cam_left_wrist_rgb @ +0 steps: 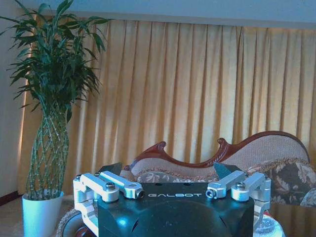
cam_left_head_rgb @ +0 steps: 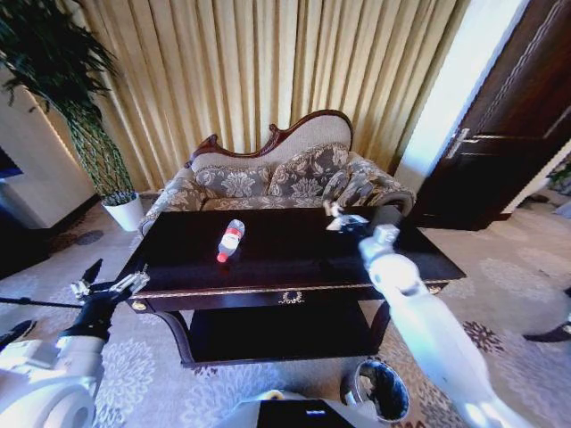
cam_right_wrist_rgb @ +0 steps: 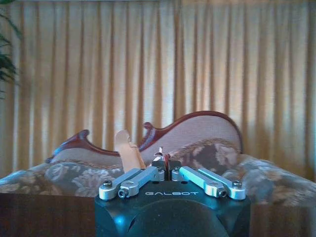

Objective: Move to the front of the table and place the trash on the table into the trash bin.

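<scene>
The dark glossy table stands in front of me with a clear bottle, red-labelled and red-capped, lying on its left half. My right gripper is raised over the table's far right part. In the right wrist view this gripper is shut on a tan scrap that sticks up beside the fingers. My left gripper hangs open off the table's left front corner, and in the left wrist view it holds nothing. The grey trash bin with a black liner stands on the floor at the table's front right.
A patterned sofa sits close behind the table, with gold curtains beyond. A tall plant in a white pot stands at the back left. A dark door is at the right. The table has a lower shelf.
</scene>
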